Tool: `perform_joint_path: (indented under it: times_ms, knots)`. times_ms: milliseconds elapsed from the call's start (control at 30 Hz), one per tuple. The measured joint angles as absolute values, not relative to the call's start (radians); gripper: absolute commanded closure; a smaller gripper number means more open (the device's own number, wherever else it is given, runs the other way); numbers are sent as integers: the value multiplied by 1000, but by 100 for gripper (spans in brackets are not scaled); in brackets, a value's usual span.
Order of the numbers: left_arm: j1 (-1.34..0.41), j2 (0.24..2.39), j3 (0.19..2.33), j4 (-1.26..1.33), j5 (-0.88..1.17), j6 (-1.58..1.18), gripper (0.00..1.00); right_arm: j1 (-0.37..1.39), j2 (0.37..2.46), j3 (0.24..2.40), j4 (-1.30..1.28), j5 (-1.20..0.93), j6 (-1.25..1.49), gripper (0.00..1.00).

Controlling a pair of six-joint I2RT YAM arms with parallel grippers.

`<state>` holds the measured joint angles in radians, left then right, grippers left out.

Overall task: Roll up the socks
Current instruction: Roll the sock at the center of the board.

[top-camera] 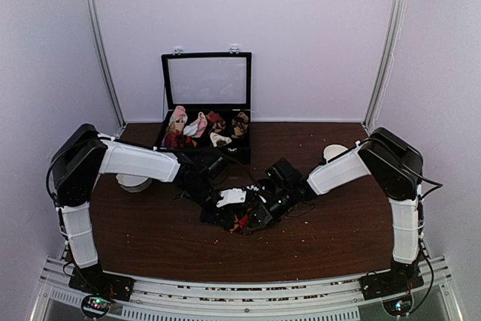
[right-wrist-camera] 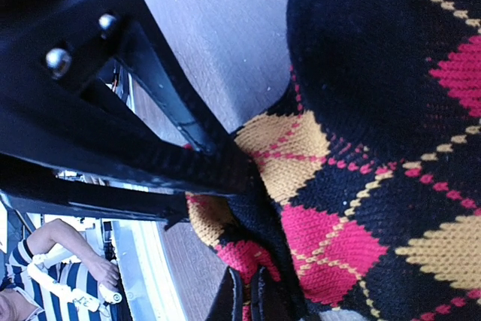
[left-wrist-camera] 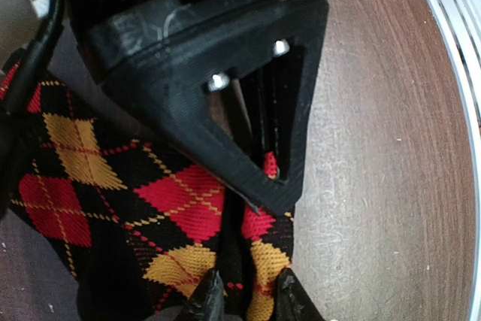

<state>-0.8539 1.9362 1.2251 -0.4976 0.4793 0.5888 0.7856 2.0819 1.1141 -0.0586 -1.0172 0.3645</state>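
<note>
A black argyle sock with red and orange diamonds (top-camera: 242, 222) lies bunched on the brown table at the centre. Both grippers meet over it. In the left wrist view the sock (left-wrist-camera: 173, 201) fills the lower left, and my left gripper (left-wrist-camera: 246, 297) is closing on a raised fold of it with its fingertips (left-wrist-camera: 207, 298). The right gripper's black finger crosses just above. In the right wrist view the sock (right-wrist-camera: 376, 186) fills the right side, and my right gripper (right-wrist-camera: 246, 298) is closed tight on its red edge. Seen from above, the left gripper (top-camera: 219, 202) and right gripper (top-camera: 261, 207) nearly touch.
A black case (top-camera: 207, 137) with its lid raised stands at the back centre and holds several pink, white and dark sock bundles (top-camera: 197, 125). A white round object (top-camera: 134, 183) sits under the left arm, another (top-camera: 334, 152) behind the right arm. A metal rail (top-camera: 240, 291) runs along the near edge.
</note>
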Motion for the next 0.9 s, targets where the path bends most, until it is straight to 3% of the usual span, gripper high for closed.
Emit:
perform_joint_path:
  times_ms: [133, 233, 267, 367, 467, 900]
  knots:
    - [-854, 1952, 1225, -497, 485, 576, 74, 786, 2082, 1113, -51, -1017, 391, 100]
    - [-854, 1954, 1225, -498, 490, 567, 100, 786, 2082, 1108, -38, -1018, 411, 100]
    - [-854, 1955, 1225, -498, 493, 560, 100, 786, 2081, 1105, -31, -1017, 418, 100]
    - [-850, 1967, 1235, -507, 511, 543, 100, 786, 2061, 1072, 13, -996, 441, 79]
    - [-828, 2010, 1275, -530, 572, 505, 100, 791, 2003, 1008, 74, -941, 461, 70]
    - [-761, 2123, 1375, -614, 748, 382, 100, 794, 1792, 765, 228, -619, 529, 57]
